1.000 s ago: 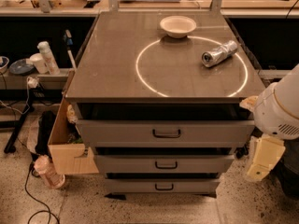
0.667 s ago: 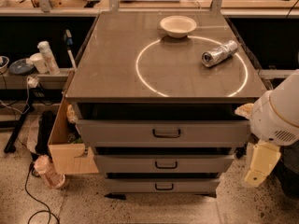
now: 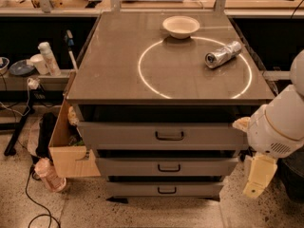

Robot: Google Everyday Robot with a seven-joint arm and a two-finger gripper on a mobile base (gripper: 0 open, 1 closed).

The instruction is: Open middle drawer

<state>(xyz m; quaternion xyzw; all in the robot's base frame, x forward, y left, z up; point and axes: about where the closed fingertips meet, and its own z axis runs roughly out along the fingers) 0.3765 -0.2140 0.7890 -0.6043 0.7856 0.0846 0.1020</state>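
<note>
The grey cabinet has three stacked drawers. The middle drawer [image 3: 204, 166] has a flat grey front and a small dark loop handle [image 3: 169, 167] at its centre, and it sits pushed in, about level with the drawers above and below. My gripper [image 3: 259, 175] hangs from the white arm [image 3: 278, 127] at the cabinet's right front corner. It is to the right of the middle drawer's front, at about its height, and well clear of the handle. It holds nothing that I can see.
The top drawer [image 3: 118, 136] has a wider handle, and the bottom drawer [image 3: 133, 189] is the narrowest. On the cabinet top are a white bowl [image 3: 180, 26] and a crushed can [image 3: 223, 54] by a white ring. A cardboard box [image 3: 66, 146] and a bottle [image 3: 47, 175] stand on the left.
My arm and gripper have moved a little down and to the left, closer to the cabinet's right front corner. The drawers have not moved.
</note>
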